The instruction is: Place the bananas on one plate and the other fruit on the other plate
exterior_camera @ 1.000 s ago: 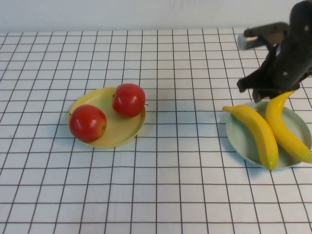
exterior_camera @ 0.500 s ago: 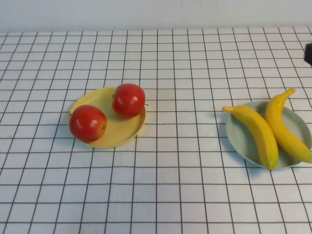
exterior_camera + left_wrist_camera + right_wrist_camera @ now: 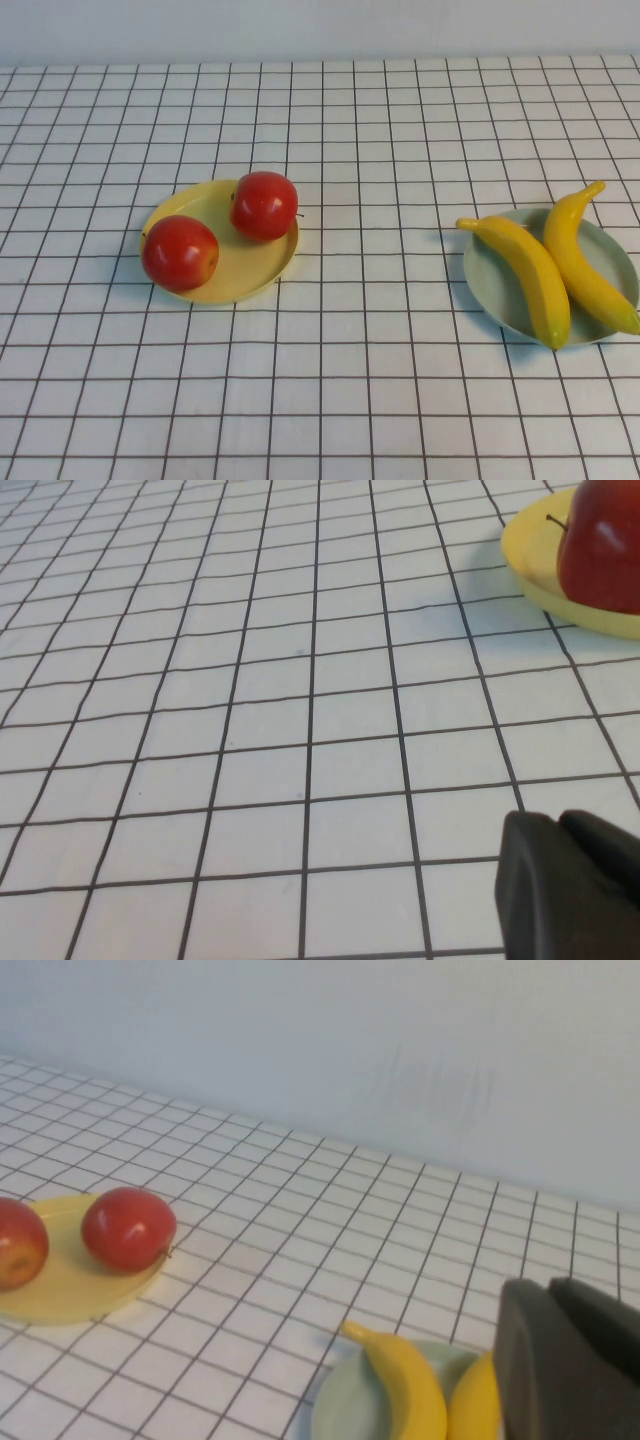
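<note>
Two yellow bananas (image 3: 528,275) (image 3: 580,262) lie side by side on the pale blue-green plate (image 3: 491,280) at the right. Two red apples (image 3: 180,252) (image 3: 264,205) sit on the yellow plate (image 3: 240,272) at the left. Neither arm shows in the high view. My left gripper (image 3: 562,825) is shut and empty, low over the table, short of the yellow plate (image 3: 540,565) and an apple (image 3: 605,535). My right gripper (image 3: 548,1288) is shut and empty, raised above the bananas (image 3: 405,1385) on their plate (image 3: 345,1410); both apples (image 3: 128,1228) (image 3: 18,1245) show farther off.
A white tablecloth with a black grid (image 3: 370,330) covers the table. A pale wall (image 3: 400,1060) runs along the far edge.
My right arm, which hung over the far end of the right banana, has pulled away to the right and out of the high view. Fruit and plates have not moved.
</note>
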